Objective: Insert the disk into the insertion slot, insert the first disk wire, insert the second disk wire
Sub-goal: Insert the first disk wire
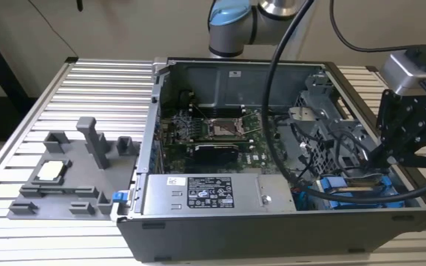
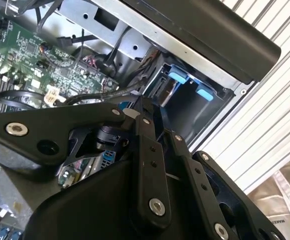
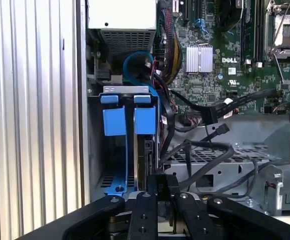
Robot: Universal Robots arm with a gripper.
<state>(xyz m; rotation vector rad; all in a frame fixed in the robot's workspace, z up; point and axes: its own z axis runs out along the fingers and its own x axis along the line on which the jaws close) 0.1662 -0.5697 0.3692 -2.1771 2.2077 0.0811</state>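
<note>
The disk point(image 3: 145, 155), a grey drive in a bright blue carrier point(image 3: 145, 120), stands inside the insertion slot point(image 3: 126, 90) of the drive cage. In the exterior view the disk point(image 1: 361, 191) sits at the case's front corner on the exterior view's right. My gripper point(image 3: 160, 186) hangs just over the drive's edge, its fingers drawn close together on a small black plug. Black wires point(image 3: 204, 160) run from there across the perforated cage. In the exterior view the gripper point(image 1: 372, 166) reaches down into that corner.
A grey power-supply box point(image 1: 198, 192) lies along the case front, with the green motherboard point(image 1: 221, 130) behind it. A second blue carrier point(image 3: 114, 120) sits beside the disk. A grey fixture tray point(image 1: 65, 177) with upright posts stands on the slatted table at the exterior view's left.
</note>
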